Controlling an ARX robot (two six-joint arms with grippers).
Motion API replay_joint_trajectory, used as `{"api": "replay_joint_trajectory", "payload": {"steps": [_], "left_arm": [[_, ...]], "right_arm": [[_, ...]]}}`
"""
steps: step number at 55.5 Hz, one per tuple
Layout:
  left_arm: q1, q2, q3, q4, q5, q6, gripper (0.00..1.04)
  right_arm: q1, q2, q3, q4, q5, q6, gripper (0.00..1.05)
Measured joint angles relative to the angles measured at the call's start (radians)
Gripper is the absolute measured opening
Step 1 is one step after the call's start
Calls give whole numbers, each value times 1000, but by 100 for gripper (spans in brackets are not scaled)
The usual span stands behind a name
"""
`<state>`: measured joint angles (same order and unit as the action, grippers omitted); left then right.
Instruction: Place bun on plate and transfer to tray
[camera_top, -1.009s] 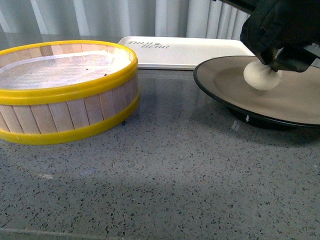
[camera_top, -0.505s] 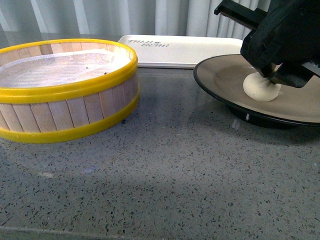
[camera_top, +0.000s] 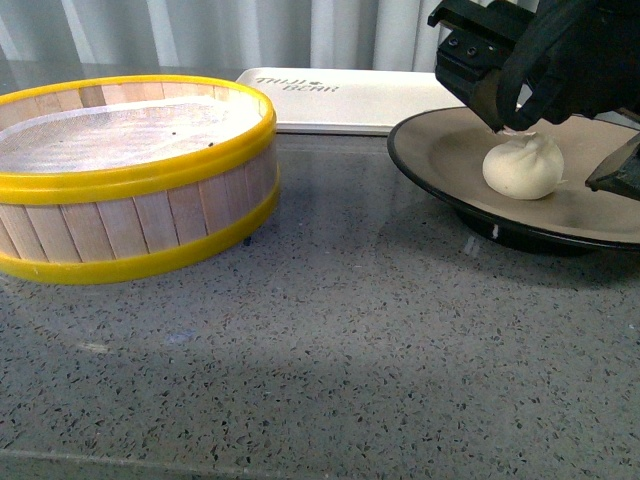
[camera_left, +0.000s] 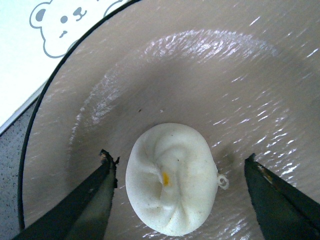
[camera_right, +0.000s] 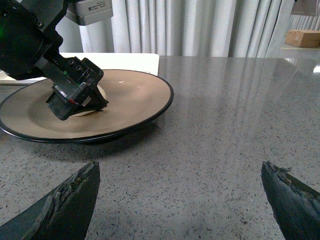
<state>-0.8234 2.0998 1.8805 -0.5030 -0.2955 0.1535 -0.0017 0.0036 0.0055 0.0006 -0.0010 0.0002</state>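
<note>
Steamed bun (camera_top: 523, 167) sits near the centre of the black-rimmed plate (camera_top: 440, 150), with the left gripper (camera_left: 178, 159) spread wide around it and not touching. The right gripper (camera_right: 180, 175) is likewise spread and empty. Best practice: lift straight clear, then carry the plate level to the white tray (camera_top: 380, 100) at its 11 o'clock.

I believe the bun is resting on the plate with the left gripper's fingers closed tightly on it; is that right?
Not quite. The bun does rest on the plate, but the left gripper has its fingers open, one on each side of the bun, with bare plate showing between each and the bun. The left wrist view shows this.
</note>
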Motion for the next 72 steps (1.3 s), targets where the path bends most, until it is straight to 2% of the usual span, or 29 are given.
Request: {"api": "replay_joint_trajectory", "payload": {"steps": [2, 8, 18, 31, 39, 43, 49, 57, 59, 60, 61, 63, 67, 72], "left_arm": [[3, -5, 2, 0, 3, -1, 87], [10, -26, 2, 2, 11, -5, 100], [22, -124, -60, 79, 22, 1, 98], [56, -448, -360, 303, 29, 54, 98], [99, -668, -578, 372, 41, 63, 98], [139, -783, -697, 386, 56, 68, 98], [254, -978, -906, 378, 98, 69, 98], [367, -1120, -1032, 366, 151, 58, 98], [384, -1157, -1077, 425, 93, 29, 94], [405, -1188, -1131, 519, 28, -13, 89], [424, -1211, -1168, 578, 6, -37, 85], [487, -1272, -1262, 692, 19, -79, 76], [605, -1369, -1405, 777, 90, -119, 60], [652, -1420, -1490, 801, 117, -137, 46]], "right_arm": [[0, 0, 0, 0, 0, 0, 96], [0, 0, 0, 0, 0, 0, 96], [0, 0, 0, 0, 0, 0, 96], [0, 0, 0, 0, 0, 0, 96], [0, 0, 0, 0, 0, 0, 96], [0, 0, 0, 0, 0, 0, 96], [0, 0, 0, 0, 0, 0, 96], [0, 0, 0, 0, 0, 0, 96], [0, 0, 0, 0, 0, 0, 96], [0, 0, 0, 0, 0, 0, 96], [0, 0, 0, 0, 0, 0, 96], [0, 0, 0, 0, 0, 0, 96], [0, 0, 0, 0, 0, 0, 96], [0, 0, 0, 0, -1, 0, 96]]}}
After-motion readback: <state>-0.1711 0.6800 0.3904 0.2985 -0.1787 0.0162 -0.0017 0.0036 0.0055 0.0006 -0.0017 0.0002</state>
